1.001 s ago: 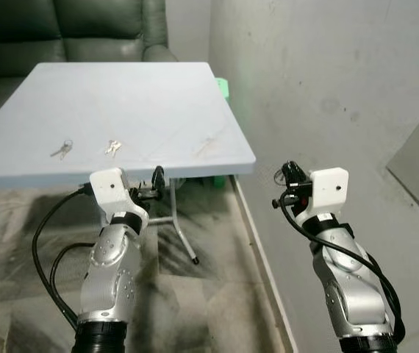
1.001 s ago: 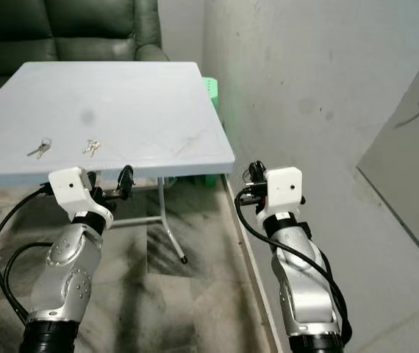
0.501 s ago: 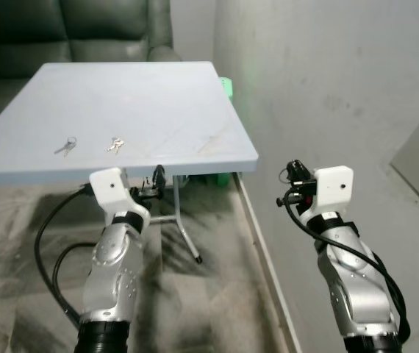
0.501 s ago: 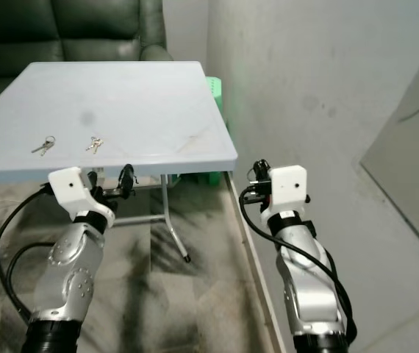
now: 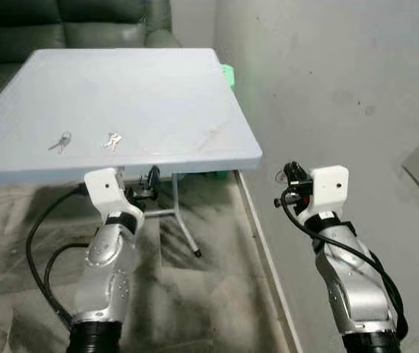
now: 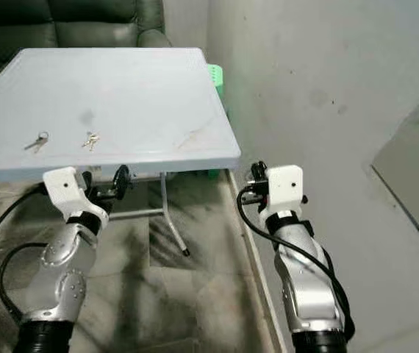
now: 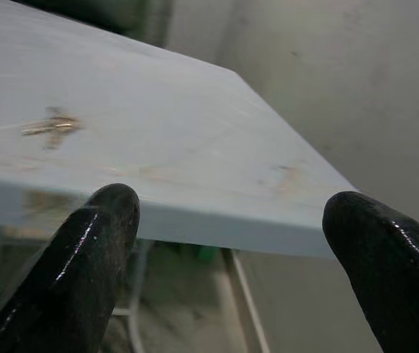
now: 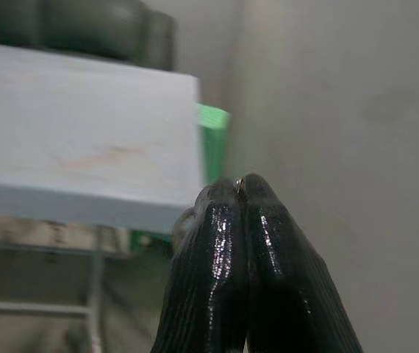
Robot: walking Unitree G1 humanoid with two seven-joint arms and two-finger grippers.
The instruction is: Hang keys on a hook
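Two small bunches of keys lie on the pale blue table [image 5: 158, 88] near its front edge: one bunch [image 5: 60, 142] to the left, the other [image 5: 112, 140] just right of it. My left gripper [image 5: 151, 179] hovers open just above and in front of the table edge, right of both bunches; in the left wrist view its gripper [image 7: 231, 213] faces the edge, with a bunch of keys [image 7: 51, 126] blurred on top. My right gripper [image 5: 289, 176] is held up beside the wall, right of the table, shut [image 8: 240, 184], with a key ring held between its fingers.
A dark green sofa [image 5: 70, 29] stands behind the table. A green object [image 5: 228, 73] sits by the table's far right corner. The grey wall [image 5: 342, 73] runs close along the right. Metal table legs [image 5: 184, 228] stand on the marbled floor.
The whole picture has shifted slightly with the camera. Both arms keep their pose and the keys lie where they were.
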